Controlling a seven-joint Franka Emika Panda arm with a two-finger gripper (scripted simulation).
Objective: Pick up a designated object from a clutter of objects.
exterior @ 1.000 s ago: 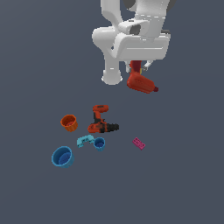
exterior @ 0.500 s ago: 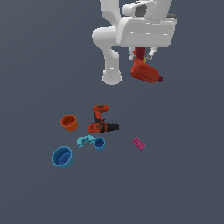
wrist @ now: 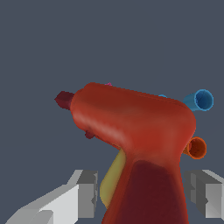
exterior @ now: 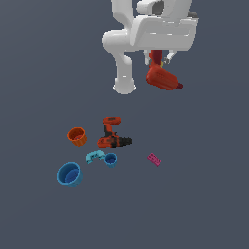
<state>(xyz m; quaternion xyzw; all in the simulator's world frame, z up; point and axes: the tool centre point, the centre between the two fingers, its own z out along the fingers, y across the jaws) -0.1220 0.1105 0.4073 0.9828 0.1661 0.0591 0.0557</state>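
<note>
Red power drill (exterior: 162, 78), the designated object, hangs in my gripper (exterior: 158, 58) high above the grey desk (exterior: 204, 194), well apart from the clutter left below. I see the gripper clenched on the drill's handle: in the wrist view the two grey fingers (wrist: 85, 192) stand on either side of the red handle, with the bulky body (wrist: 131, 120) and its small dark tip (wrist: 64, 99) filling most of the picture. In the exterior view the drill tilts, tip towards that view's right and slightly down.

On the desk I count the slimmer orange-red drill (exterior: 112, 134) with its black chuck, lying on its side; the orange cup (exterior: 77, 136) just beside it on the exterior view's left; a cyan piece (exterior: 94, 156) touching or nearly touching a small blue cup (exterior: 111, 159); a larger blue cup (exterior: 69, 174) nearest the camera; and a pink flat block (exterior: 154, 159) set apart on the exterior view's right. Nothing stands between the held drill and these items.
</note>
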